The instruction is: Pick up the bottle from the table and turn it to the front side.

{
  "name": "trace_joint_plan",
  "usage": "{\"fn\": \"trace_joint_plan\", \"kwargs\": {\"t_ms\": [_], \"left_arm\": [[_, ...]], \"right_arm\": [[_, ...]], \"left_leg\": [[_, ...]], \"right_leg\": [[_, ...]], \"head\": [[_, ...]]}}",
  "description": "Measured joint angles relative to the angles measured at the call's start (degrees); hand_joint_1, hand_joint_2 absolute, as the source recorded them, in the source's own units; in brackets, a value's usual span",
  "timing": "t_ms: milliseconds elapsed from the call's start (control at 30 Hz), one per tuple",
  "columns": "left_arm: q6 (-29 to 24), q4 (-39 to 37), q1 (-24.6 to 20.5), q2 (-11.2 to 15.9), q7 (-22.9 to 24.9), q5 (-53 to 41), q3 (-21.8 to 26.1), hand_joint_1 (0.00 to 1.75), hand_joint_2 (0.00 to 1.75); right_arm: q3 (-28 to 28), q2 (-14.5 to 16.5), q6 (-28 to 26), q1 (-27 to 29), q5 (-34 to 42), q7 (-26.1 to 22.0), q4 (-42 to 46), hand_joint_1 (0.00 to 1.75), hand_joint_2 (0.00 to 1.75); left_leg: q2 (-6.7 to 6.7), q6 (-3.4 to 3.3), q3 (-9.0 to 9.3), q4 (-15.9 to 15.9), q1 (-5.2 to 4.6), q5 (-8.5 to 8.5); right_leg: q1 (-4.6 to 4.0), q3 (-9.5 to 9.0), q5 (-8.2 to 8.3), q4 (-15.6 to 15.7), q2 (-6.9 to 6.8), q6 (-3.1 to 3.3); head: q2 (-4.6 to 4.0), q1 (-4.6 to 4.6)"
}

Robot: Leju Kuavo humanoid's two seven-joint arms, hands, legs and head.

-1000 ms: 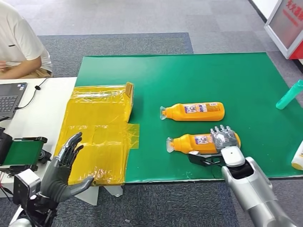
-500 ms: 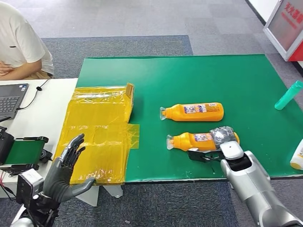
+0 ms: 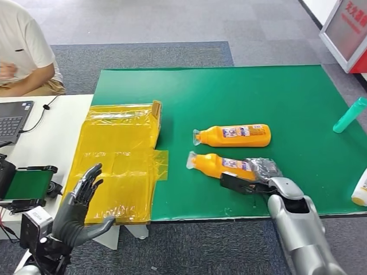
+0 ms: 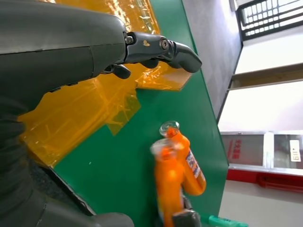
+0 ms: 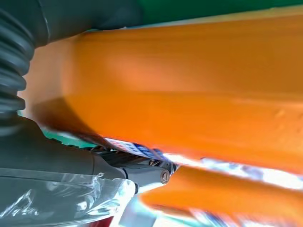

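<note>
Two orange bottles lie on the green mat (image 3: 281,97). My right hand (image 3: 261,172) grips the nearer orange bottle (image 3: 215,164) around its base end; the bottle is slanted, with its clear cap pointing left. In the right wrist view that bottle (image 5: 200,90) sits against my palm, with the thumb (image 5: 107,166) along its top edge. The farther orange bottle (image 3: 234,135) lies flat, label up, just beyond. In the left wrist view both bottles show, the nearer (image 4: 168,185) blurred, the farther (image 4: 190,165) behind it. My left hand (image 3: 79,205) hovers with fingers apart at the near edge of the yellow package, holding nothing.
A flattened yellow-wrapped package (image 3: 117,157) overlaps the mat's left edge. A white table (image 3: 56,132) carries a laptop (image 3: 13,119) and a green-screened device (image 3: 28,184), with a person (image 3: 22,51) seated behind it. A teal bottle (image 3: 350,115) and a white bottle (image 3: 360,192) lie at the mat's right.
My right hand has swung the nearer bottle: its cap end moved left and away from me, so it now lies slanted. The left hand has stayed put.
</note>
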State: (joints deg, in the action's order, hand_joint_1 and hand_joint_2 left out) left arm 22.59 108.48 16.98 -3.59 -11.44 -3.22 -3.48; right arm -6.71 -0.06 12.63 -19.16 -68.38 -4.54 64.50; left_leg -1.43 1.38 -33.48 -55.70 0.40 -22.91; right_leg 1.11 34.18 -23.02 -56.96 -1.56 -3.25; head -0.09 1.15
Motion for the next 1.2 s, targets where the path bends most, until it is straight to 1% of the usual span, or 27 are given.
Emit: {"fn": "trace_joint_plan", "kwargs": {"t_ms": [67,167,233,400,567,633,733,800,933,1033,1200], "left_arm": [[0.2,0.3,0.9,-0.3,-0.2,-0.2,0.1,0.0,1.75],[0.3,1.0,1.8,-1.1,-0.1,-0.4,0.4,0.0,1.75],[0.6,1.4,2.0,-1.7,0.1,-0.3,0.8,0.0,1.75],[1.4,2.9,2.0,-3.9,1.0,2.1,2.4,0.0,1.75],[1.6,3.6,1.4,-6.4,2.5,3.7,3.8,0.0,1.75],[1.3,3.8,0.8,-7.6,3.4,5.3,4.2,0.0,1.75],[-0.1,3.9,-0.2,-9.1,5.4,11.0,4.3,0.0,1.75],[-1.0,3.7,-0.7,-9.6,5.9,13.9,4.3,0.0,1.75],[-2.8,3.0,-1.4,-9.8,6.4,15.5,3.8,0.0,1.75],[-5.4,2.1,-2.2,-9.6,7.3,16.2,1.7,0.0,1.75],[-8.9,0.2,-3.8,-8.4,8.5,19.0,-4.4,0.0,1.75]], "right_arm": [[2.5,2.6,-0.6,3.3,6.2,-1.6,5.1,1.75,1.75],[4.5,5.9,-0.7,6.9,11.6,-2.1,12.5,1.75,1.75],[5.2,7.4,-0.7,8.5,15.3,-2.9,16.3,1.75,1.75],[5.3,10.5,-1.4,12.6,26.9,-4.5,24.0,1.75,1.75],[3.6,12.1,-2.1,15.6,34.5,-5.0,28.1,1.75,1.75],[2.4,12.5,-2.5,16.6,36.0,-5.4,29.4,1.75,1.75],[-0.4,12.9,-3.3,18.2,37.5,-6.1,30.8,1.75,1.75],[-2.6,13.0,-3.8,19.1,38.2,-6.6,31.1,1.75,1.75],[-6.2,13.1,-4.6,20.3,39.4,-7.2,31.2,1.75,1.75],[-8.7,13.1,-5.6,21.0,39.5,-7.6,30.9,1.75,1.75],[-11.7,13.0,-7.1,21.4,39.3,-7.8,29.8,1.75,1.75]], "left_leg": [[0.0,0.02,-0.16,0.0,0.02,0.01],[0.01,0.03,-0.37,0.0,0.07,0.01],[0.01,0.03,-0.45,0.0,0.08,-0.01],[0.01,0.04,-0.5,0.0,0.06,-0.04],[0.01,0.08,-0.5,0.0,0.06,-0.06],[0.01,0.09,-0.5,0.0,0.06,-0.05],[0.01,0.09,-0.5,0.0,0.07,-0.06],[0.0,0.09,-0.5,0.0,0.07,-0.06],[0.0,0.09,-0.5,0.0,0.07,-0.06],[0.0,0.09,-0.51,0.0,0.07,-0.06],[0.0,0.09,-0.51,0.0,0.06,-0.06]], "right_leg": [[-0.03,0.17,-0.03,0.0,-0.01,0.04],[-0.06,0.35,-0.09,0.0,-0.04,0.06],[-0.05,0.43,-0.1,0.0,-0.04,0.05],[-0.04,0.48,-0.1,0.0,-0.04,0.05],[-0.06,0.5,-0.1,0.0,-0.03,0.07],[-0.06,0.5,-0.1,0.0,-0.03,0.07],[-0.06,0.51,-0.09,0.0,-0.02,0.08],[-0.06,0.52,-0.08,0.0,-0.01,0.08],[-0.06,0.54,-0.09,0.0,-0.01,0.09],[-0.06,0.56,-0.1,0.0,-0.01,0.09],[-0.06,0.55,-0.09,0.0,-0.01,0.08]], "head": [[0.0,-0.02],[0.01,-0.01],[0.01,0.01],[0.01,0.01],[0.01,-0.01],[0.01,0.01],[0.01,0.01],[0.01,0.0],[0.01,-0.01],[0.01,0.0],[0.01,-0.01]]}}
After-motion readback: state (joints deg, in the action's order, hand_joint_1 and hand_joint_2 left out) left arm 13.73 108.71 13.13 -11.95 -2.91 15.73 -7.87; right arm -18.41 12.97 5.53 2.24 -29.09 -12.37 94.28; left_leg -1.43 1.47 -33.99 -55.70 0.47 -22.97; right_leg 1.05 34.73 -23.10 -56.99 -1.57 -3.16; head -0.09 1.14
